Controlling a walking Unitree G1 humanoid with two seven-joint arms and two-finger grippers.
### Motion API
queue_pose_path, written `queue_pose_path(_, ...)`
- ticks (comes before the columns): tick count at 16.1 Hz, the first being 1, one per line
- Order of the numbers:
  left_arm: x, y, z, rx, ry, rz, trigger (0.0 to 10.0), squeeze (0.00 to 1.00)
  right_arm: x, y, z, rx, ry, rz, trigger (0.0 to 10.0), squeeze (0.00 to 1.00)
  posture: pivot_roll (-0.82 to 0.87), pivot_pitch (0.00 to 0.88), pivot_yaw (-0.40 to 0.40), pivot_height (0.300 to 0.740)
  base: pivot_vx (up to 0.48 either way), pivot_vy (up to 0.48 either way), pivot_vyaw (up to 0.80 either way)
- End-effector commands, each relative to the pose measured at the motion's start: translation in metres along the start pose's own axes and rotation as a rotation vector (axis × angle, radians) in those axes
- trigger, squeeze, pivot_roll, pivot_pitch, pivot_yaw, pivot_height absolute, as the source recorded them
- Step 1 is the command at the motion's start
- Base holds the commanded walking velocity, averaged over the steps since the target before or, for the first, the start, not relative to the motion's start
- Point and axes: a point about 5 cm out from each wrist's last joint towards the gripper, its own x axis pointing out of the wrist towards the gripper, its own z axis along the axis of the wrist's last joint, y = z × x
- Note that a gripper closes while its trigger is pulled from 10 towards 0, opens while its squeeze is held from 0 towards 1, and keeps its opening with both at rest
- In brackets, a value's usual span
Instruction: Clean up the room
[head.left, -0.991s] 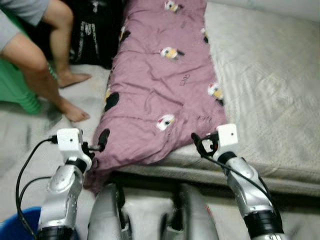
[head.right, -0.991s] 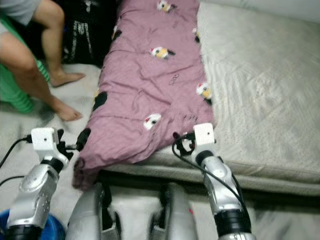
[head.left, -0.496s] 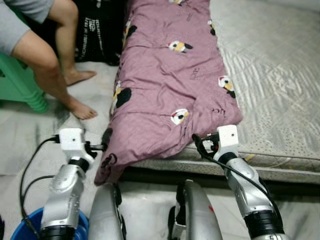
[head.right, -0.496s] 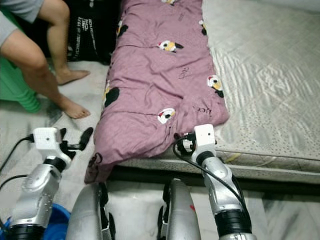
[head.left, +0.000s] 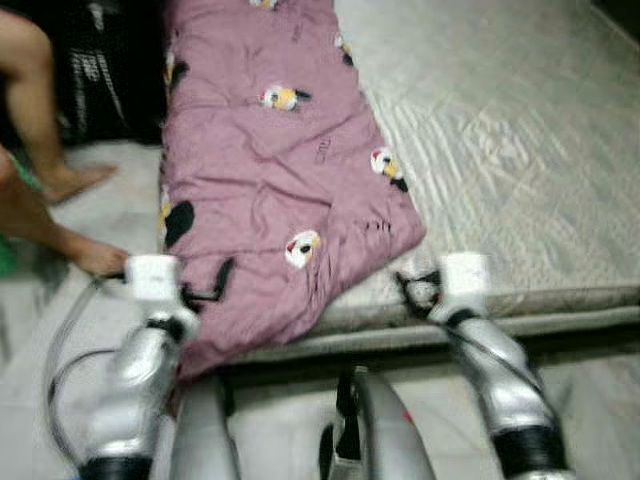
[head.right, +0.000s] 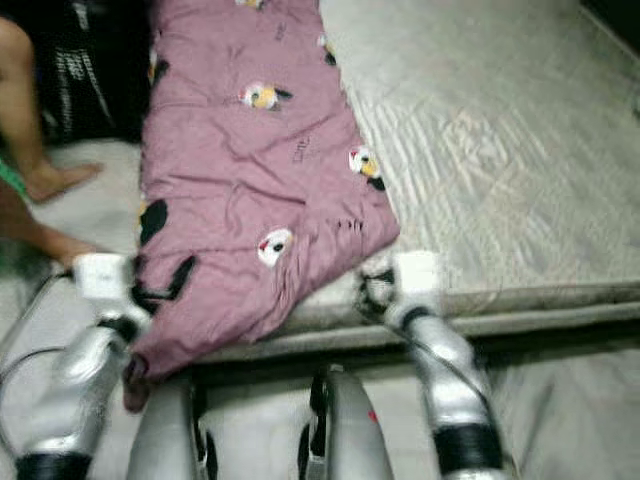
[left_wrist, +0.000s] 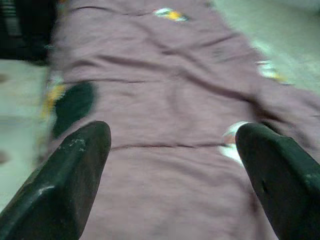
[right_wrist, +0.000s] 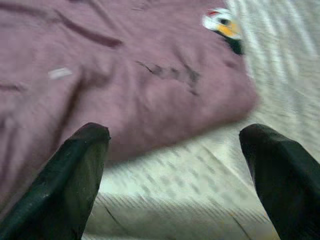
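1. Pink blanket (head.left: 270, 190) with little cartoon faces, spread along the left side of the grey mattress (head.left: 500, 150), one corner hanging off the edge.
2. Left gripper (left_wrist: 172, 185) wide open, holding nothing, close over the blanket.
3. Right gripper (right_wrist: 182, 175) wide open too, empty, in front of the blanket's corner.
4. Bare legs of a person (head.left: 40, 170) on the floor, far left in the eye views.

Blanket (head.left: 270, 190) lies on mattress's (head.left: 500, 170) left side.

Both silver arms are raised forward, bent at the elbow. The left gripper (left_wrist: 170, 150) is held with its black fingers (left_wrist: 70, 185) spread wide apart, nothing between them. The right gripper (right_wrist: 175, 165) is likewise held with fingers (right_wrist: 75, 170) parted and nothing gripped.
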Motion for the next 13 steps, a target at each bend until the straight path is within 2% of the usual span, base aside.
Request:
queue_pose_path(1,0.002,-0.006,-0.004,-0.005,0.02,0.0,10.0,0.0,-0.006,-0.013,-0.002,-0.007,0.01,-0.037,10.0,0.0,-0.02,0.158,-0.08,0.604,0.0,0.0,0.0)
queue_pose_path(5,0.001,-0.004,-0.005,0.007,0.029,0.021,10.0,0.0,-0.006,-0.012,-0.002,-0.016,0.014,-0.019,10.0,0.0,-0.02,0.162,-0.081,0.604,0.0,0.0,0.0)
queue_pose_path(8,-0.002,-0.002,-0.005,0.017,0.03,0.041,10.0,0.0,-0.005,-0.01,0.001,-0.033,-0.005,-0.006,10.0,0.0,-0.01,0.173,-0.08,0.604,0.0,0.0,0.78)
queue_pose_path(11,-0.007,0.004,-0.004,0.046,0.031,0.092,10.0,0.0,0.004,-0.014,0.004,-0.013,-0.002,-0.021,10.0,0.0,0.02,0.197,-0.078,0.604,0.0,0.0,0.16)
queue_pose_path(13,-0.014,0.01,-0.004,0.056,0.039,0.109,10.0,0.0,0.015,-0.009,0.009,-0.013,-0.021,-0.01,10.0,0.0,0.04,0.216,-0.074,0.604,0.0,0.0,0.0)
